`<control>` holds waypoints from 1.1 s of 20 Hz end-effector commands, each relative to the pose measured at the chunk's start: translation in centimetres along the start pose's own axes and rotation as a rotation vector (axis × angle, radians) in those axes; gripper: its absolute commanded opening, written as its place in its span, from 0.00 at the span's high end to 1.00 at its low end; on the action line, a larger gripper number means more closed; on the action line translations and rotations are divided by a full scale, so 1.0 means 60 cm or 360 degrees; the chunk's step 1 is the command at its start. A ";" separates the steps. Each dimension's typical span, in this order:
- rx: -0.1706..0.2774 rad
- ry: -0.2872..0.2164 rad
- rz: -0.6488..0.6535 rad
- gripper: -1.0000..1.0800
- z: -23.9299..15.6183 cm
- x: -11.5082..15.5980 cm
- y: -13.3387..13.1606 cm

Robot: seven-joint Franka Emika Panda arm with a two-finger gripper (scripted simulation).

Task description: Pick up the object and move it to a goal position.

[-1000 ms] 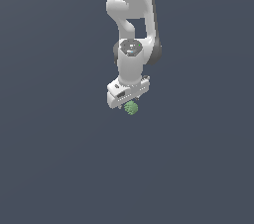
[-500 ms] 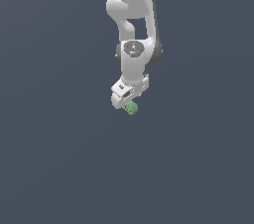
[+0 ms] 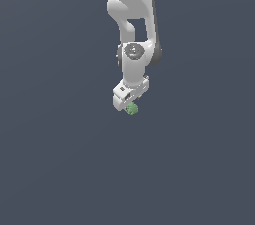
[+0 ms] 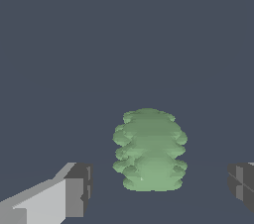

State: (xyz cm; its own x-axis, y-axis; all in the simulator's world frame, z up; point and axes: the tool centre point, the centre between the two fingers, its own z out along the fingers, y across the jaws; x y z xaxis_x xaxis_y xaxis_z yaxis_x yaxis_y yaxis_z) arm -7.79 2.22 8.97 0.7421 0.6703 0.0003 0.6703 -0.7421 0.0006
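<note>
Wrist view: small bumpy green lump (image 4: 150, 149) sits between the two dark-tipped fingers (image 4: 79, 188), which stand apart with a clear gap on each side, touching nothing. Exterior view: white gripper head (image 3: 130, 100) is just above the lump (image 3: 131, 109), on the plain dark grey ground (image 3: 60, 159). Versus 1.0 s ago, the head has twisted about its axis and shifted slightly toward the exterior view's right; the lump's position is roughly unchanged.
</note>
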 end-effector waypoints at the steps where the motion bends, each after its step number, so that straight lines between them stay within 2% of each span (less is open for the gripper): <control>1: 0.0001 -0.0001 -0.0001 0.04 0.015 -0.001 -0.001; 7: 0.0001 0.0000 -0.0006 0.04 0.060 -0.002 -0.002; 12: 0.0001 0.0000 -0.0007 0.04 0.072 -0.001 -0.001; 13: 0.0001 0.0000 -0.0007 1.00 0.072 -0.001 -0.001; 22: 0.0001 0.0000 -0.0007 1.00 0.072 -0.001 -0.001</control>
State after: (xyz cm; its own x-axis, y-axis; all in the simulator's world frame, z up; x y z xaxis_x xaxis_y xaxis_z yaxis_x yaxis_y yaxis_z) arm -7.78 2.24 4.80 0.7392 0.6735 0.0020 0.6735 -0.7392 0.0019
